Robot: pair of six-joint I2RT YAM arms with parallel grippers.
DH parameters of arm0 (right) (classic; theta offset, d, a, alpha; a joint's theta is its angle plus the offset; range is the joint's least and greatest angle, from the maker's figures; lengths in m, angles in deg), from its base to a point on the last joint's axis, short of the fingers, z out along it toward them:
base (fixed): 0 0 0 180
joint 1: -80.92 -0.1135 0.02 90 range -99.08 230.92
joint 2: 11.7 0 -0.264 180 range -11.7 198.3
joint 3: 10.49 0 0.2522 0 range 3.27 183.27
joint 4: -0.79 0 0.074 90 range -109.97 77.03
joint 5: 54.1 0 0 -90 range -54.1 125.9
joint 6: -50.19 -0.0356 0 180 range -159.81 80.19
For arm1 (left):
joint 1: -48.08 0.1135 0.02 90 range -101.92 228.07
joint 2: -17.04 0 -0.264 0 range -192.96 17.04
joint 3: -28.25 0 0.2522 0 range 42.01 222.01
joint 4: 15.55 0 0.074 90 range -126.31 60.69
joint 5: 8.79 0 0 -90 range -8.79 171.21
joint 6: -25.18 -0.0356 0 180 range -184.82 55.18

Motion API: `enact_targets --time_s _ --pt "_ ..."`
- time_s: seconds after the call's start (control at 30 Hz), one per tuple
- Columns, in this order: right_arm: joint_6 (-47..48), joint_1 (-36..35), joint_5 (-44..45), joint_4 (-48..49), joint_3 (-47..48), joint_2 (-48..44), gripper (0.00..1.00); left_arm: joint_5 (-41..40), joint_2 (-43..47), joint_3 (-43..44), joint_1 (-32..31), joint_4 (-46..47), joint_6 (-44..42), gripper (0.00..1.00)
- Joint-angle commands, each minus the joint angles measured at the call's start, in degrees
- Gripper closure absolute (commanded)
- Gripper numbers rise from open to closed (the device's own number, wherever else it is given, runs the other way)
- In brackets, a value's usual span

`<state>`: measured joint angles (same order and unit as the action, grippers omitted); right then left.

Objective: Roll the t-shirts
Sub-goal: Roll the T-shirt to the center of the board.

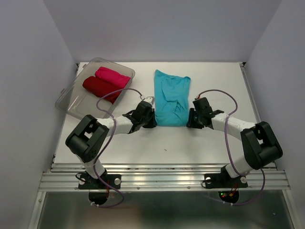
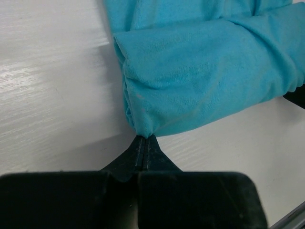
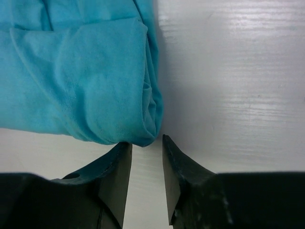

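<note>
The turquoise-blue t-shirt lies folded lengthwise in the middle of the table, its near end turned over into a short roll. My left gripper is shut on the roll's near left corner. My right gripper is open at the roll's near right corner, the jaws a little apart with the cloth just ahead of them, not held. The dark red t-shirt and the magenta-pink t-shirt lie rolled in the clear plastic tub.
The tub stands at the back left, tilted toward the left wall. White walls close in the table on three sides. The metal rail runs along the near edge by the arm bases.
</note>
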<state>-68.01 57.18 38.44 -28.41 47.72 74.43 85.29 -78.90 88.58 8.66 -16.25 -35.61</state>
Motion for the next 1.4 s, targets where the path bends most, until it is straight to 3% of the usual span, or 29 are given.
enact_targets --time_s 0.0,0.1,0.23,0.5,0.9,1.37 --pt "1.6 -0.5 0.6 4.3 2.6 0.4 0.67 -0.2 0.1 2.5 -0.4 0.5 -0.3 1.00" --pt "1.7 -0.5 0.1 4.6 2.7 0.2 0.88 -0.3 0.4 2.7 -0.4 0.3 -0.4 1.00" --pt "1.8 -0.5 -0.8 4.9 1.9 -0.3 0.99 0.0 2.1 2.2 -0.4 0.2 -0.5 1.00" --pt "-0.2 -0.5 -1.6 4.7 -2.1 -3.6 0.99 3.5 2.0 3.1 -0.3 -1.4 -0.9 1.00" --pt "-0.8 -0.5 -0.3 1.8 -0.5 -7.6 0.99 5.8 6.7 2.5 -0.3 -3.0 0.8 1.00" --pt "0.9 -0.5 5.6 2.0 6.0 -4.8 0.99 10.6 2.3 12.8 4.5 -11.4 0.3 1.00"
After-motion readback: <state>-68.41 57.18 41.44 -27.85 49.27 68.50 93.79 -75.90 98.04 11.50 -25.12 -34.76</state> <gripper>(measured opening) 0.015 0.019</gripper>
